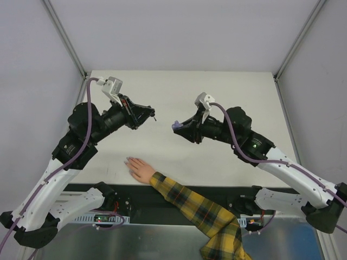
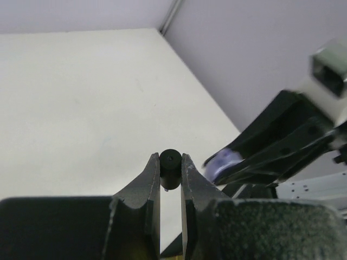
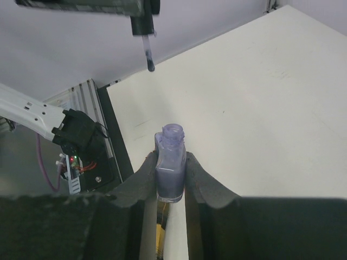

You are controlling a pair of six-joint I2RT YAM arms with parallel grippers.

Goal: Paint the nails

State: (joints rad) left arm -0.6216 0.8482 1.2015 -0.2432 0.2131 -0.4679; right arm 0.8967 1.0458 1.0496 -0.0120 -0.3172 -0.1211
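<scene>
The left hand [image 2: 171,158] is clamping on the black cap [image 2: 170,172], with its brush [image 3: 147,54] hanging just short of the right hand [image 3: 171,156]. The right hand is gripping the open purple polish bottle [image 3: 169,168] by its flat sides. The nails [image 1: 128,161] are lying on the counter [image 1: 217,86] below the left hand, toward its base, at the fingertips of the mannequin hand [image 1: 142,170]. Judgement: the nails are looking tiny, rigid and smooth, and the mannequin hand is likely light and prone to sliding. Only the soft bristles should be touching them, with the cap serving as the handle.

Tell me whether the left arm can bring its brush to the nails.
Probably yes: the left gripper holds the brush cap, and only open table lies between it and the nails.
</scene>
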